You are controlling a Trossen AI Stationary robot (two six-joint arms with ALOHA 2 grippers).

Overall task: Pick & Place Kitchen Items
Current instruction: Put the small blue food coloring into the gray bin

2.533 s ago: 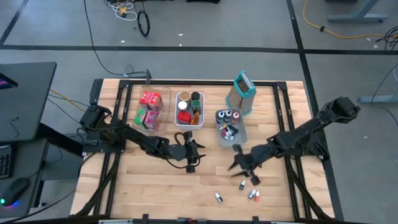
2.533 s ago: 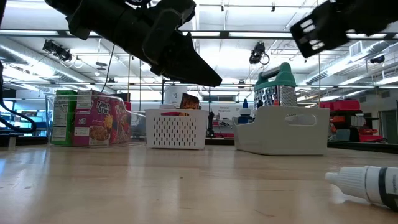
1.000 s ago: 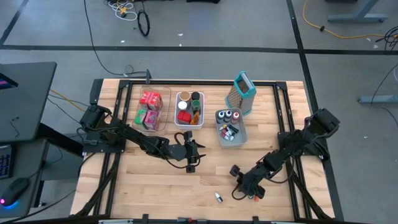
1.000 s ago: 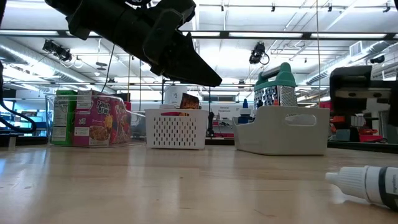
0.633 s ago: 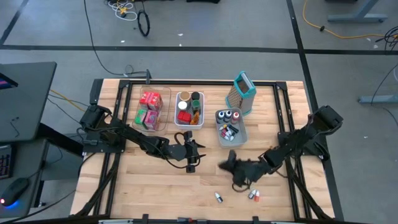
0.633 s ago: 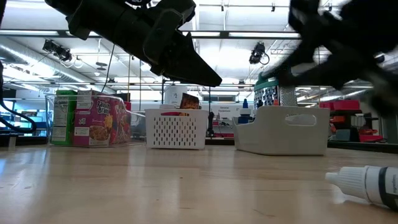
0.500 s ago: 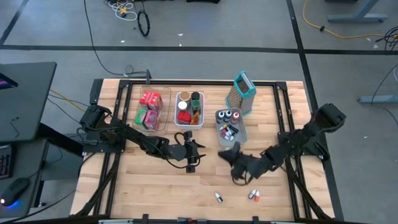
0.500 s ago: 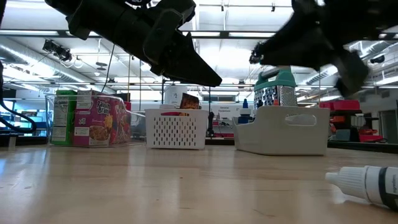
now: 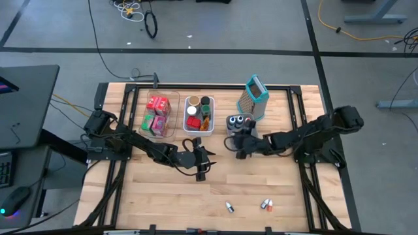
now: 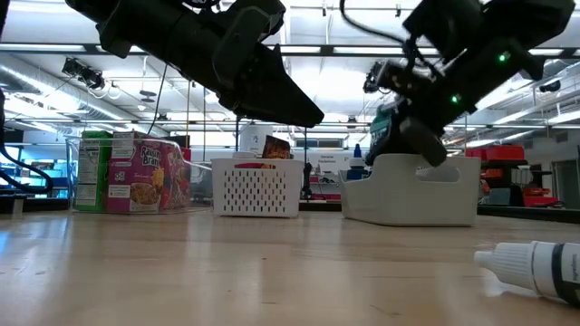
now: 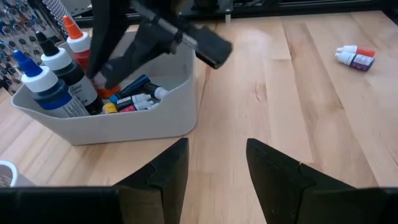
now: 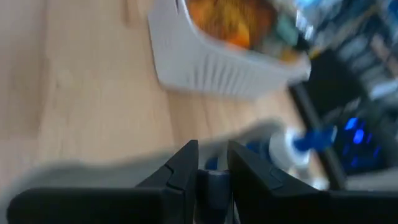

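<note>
My right gripper point(image 9: 232, 145) hangs over the grey bin point(image 9: 251, 138), which holds small bottles, and is shut on a small pale bottle point(image 12: 213, 179) that shows only blurred. Its fingers point toward the white bin point(image 12: 217, 68). My left gripper point(image 9: 200, 171) hovers open over the middle of the table with nothing between its fingers point(image 11: 217, 163). Three small bottles lie on their sides on the wood near the front edge: one alone point(image 9: 229, 207) and a pair point(image 9: 266, 205). In the low view, one bottle point(image 10: 535, 267) lies at the right. My right gripper pinches the small bottle point(image 12: 213, 179) between its two fingers; blur hides which part of it they are on. The fingers slant downward and come from the table's right side. The bottle is lifted clear, above the grey bin.
A clear bin of red, green and pink packets point(image 9: 157, 115) and the white bin of jars point(image 9: 198, 115) stand at the back. The teal-topped grater point(image 9: 255, 96) stands behind the grey bin. Bare wood lies between the bins and the front edge.
My right gripper has carried the small bottle up from the table's near right part, toward the far edge and the left, and now stands over the grey bin. It has also turned about on the way. The other bottles stay where they were.
</note>
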